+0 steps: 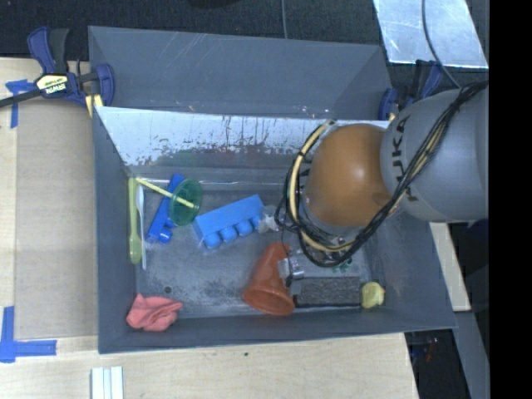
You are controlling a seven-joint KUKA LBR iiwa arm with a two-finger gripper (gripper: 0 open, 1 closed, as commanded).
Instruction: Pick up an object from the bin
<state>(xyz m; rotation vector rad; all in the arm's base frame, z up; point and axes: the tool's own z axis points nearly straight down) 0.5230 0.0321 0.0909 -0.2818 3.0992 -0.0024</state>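
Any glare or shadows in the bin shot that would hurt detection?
Camera view: glare whitens the bin's back wall; a soft sheen on the arm's orange cover; the arm shades the floor's right side, round the dark block and yellow ball; the blue brick and pink lump sit evenly lit.

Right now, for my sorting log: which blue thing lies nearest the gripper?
The blue studded block in the middle of the bin, just left of the gripper. The slimmer blue piece lies farther left, by the green disc.
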